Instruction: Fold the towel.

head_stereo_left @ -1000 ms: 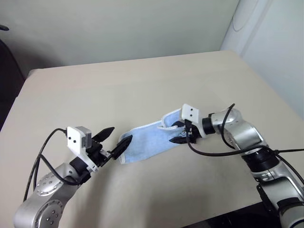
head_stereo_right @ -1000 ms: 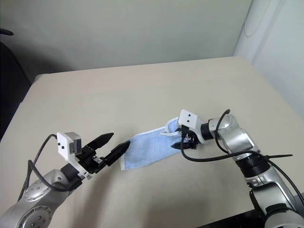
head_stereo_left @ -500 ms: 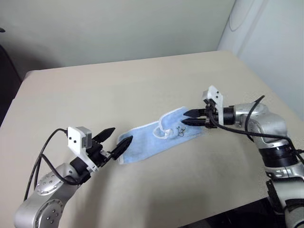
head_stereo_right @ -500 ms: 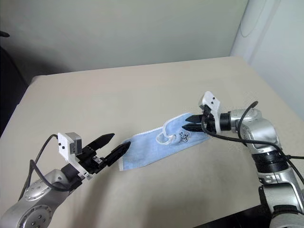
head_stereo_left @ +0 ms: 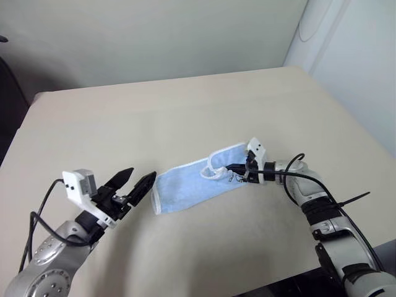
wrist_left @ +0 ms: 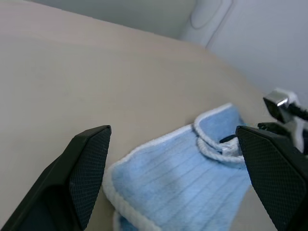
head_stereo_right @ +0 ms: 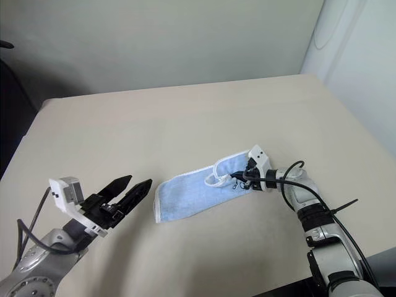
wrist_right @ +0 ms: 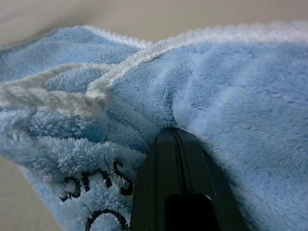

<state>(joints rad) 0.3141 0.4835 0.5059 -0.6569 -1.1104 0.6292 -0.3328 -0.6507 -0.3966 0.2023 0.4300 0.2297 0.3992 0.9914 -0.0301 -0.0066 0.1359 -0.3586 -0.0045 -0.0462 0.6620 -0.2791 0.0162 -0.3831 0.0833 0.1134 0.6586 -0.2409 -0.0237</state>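
Observation:
The light blue towel [head_stereo_left: 189, 185] lies loosely folded in a slanted strip on the beige table [head_stereo_left: 154, 124], its whitish edging curled up near the right end. A dark printed mark [wrist_right: 96, 190] sits at that end. My right gripper [head_stereo_left: 238, 172] lies low on the table, shut, with its tips buried in the cloth of the right end beside the mark. In the right wrist view the fingers [wrist_right: 178, 192] are pressed together under a fold. My left gripper [head_stereo_right: 137, 182] is open, level, a short gap left of the towel's left end [wrist_left: 113, 185], touching nothing.
The table's front edge [head_stereo_left: 272, 281] runs close under my right arm, and the right edge [head_stereo_left: 356, 114] slants off to the back. A pale wall stands behind the table, with a white rounded thing [head_stereo_left: 318, 25] at the back right.
My right gripper came down onto the towel's right end and shut on it. The left gripper drew back to the left, opening a gap to the towel's left end.

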